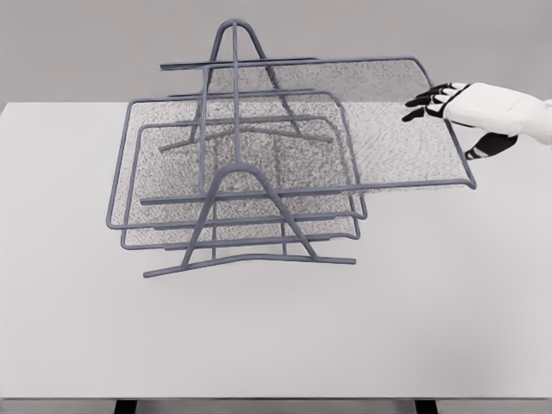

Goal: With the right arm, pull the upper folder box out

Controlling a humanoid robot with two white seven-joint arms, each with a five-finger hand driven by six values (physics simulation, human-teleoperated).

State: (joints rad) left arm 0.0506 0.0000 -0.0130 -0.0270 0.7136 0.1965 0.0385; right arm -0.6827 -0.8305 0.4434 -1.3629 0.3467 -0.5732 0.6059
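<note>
On the white table (276, 345) stands a dark grey wire rack frame with arched ends (250, 220), carrying two lower grey mesh trays (233, 185) seated within it at left and centre. The upper grey wire-mesh folder tray (379, 129) sits in the top tier but juts well out past the frame to the right. At its far right rim the white right hand with black fingers (461, 116) pinches the tray's edge, fingers above the mesh and thumb beneath it.

A broad white table (276, 345) fills most of the view under even, soft light, with a plain grey wall (86, 43) behind and two dark legs (126, 406) at the bottom edge.
</note>
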